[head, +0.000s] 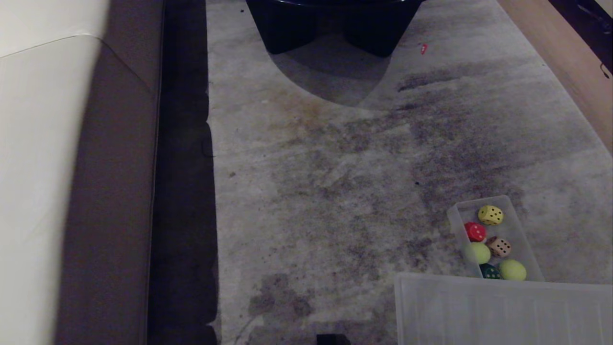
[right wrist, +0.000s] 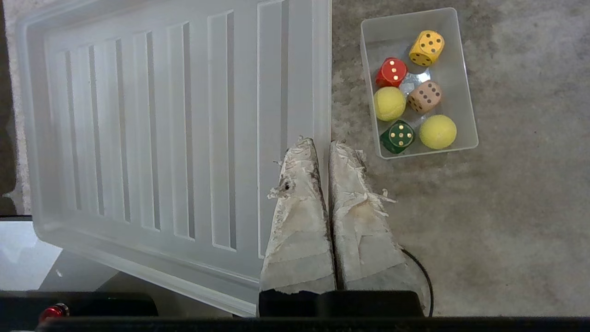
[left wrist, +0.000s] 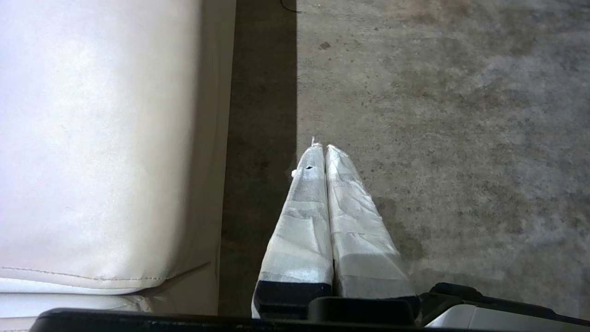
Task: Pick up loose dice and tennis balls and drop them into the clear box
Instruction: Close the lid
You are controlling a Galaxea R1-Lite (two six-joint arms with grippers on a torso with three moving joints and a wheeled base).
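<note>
The clear box (head: 522, 237) (right wrist: 463, 87) stands on the carpet at the lower right of the head view. Inside it lie a yellow die (head: 490, 215) (right wrist: 426, 48), a red die (head: 475, 232) (right wrist: 391, 72), a brown die (head: 499, 247) (right wrist: 424, 97), a dark green die (head: 490, 271) (right wrist: 398, 136) and two tennis balls (head: 477, 252) (right wrist: 389, 103), (head: 512, 270) (right wrist: 438, 132). My right gripper (right wrist: 322, 144) is shut and empty, hanging above the carpet short of the box. My left gripper (left wrist: 324, 147) is shut and empty over bare carpet. Neither arm shows in the head view.
A flat ribbed clear lid (head: 503, 311) (right wrist: 161, 129) lies beside the box, nearest me. A pale sofa (head: 48, 167) (left wrist: 101, 138) runs along the left. A dark piece of furniture (head: 330, 24) stands at the far end and a wooden board (head: 565, 62) at the far right.
</note>
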